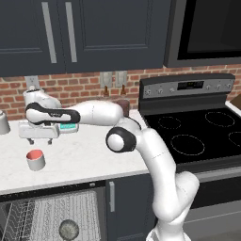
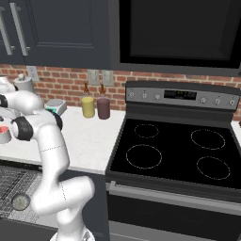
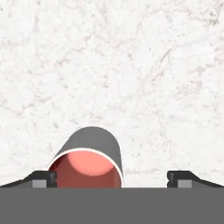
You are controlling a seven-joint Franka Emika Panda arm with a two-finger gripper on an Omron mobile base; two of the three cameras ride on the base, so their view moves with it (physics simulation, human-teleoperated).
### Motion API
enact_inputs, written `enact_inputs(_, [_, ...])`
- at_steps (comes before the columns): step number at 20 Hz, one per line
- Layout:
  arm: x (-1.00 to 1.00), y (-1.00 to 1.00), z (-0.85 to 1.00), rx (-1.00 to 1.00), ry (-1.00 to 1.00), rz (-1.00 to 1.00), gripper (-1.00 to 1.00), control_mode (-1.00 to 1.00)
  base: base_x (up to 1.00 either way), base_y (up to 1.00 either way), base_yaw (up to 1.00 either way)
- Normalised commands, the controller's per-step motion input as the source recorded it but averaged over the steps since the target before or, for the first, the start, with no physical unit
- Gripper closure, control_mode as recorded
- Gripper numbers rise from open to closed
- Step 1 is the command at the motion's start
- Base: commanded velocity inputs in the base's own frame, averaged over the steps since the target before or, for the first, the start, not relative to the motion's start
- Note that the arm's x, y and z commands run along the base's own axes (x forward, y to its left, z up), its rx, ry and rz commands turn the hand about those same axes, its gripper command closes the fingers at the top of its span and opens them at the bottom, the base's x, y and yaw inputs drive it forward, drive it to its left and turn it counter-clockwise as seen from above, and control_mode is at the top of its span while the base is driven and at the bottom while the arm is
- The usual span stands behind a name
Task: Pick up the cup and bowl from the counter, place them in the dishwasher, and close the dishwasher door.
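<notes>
In the open dishwasher [image 1: 28, 216] nearest us, we see the bowl [image 1: 68, 229] lying on the white rack. On the bench [image 1: 84, 157] above, the cup [image 1: 36, 159] stands upright. Our gripper [image 1: 40, 140] hovers just beyond it, jaws spread wide and pinching nothing.

yellow bottle [image 2: 88, 106] and maroon bottle [image 2: 103, 108] stand side by side just left of the black stovetop [image 2: 174, 153], against the brick wall [image 2: 66, 84].
</notes>
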Motion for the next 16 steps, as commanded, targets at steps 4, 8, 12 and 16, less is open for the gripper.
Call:
enact_inputs(4, [-0.44,0.00,-0.02,-0.02,0.00,0.00,-1.00,-1.00,0.00,0.00,0.00])
enact_inputs(8, [-0.45,0.00,0.00,0.00,0.01,0.02,-1.00,-1.00,0.00,0.00,0.00])
enact_inputs(12, [-0.38,0.00,-0.12,0.00,0.01,0.02,-1.00,-1.00,0.00,0.00,0.00])
enact_inputs(16, [-0.34,-0.25,-0.12,0.00,0.00,0.00,-1.00,-1.00,0.00,0.00,0.00])
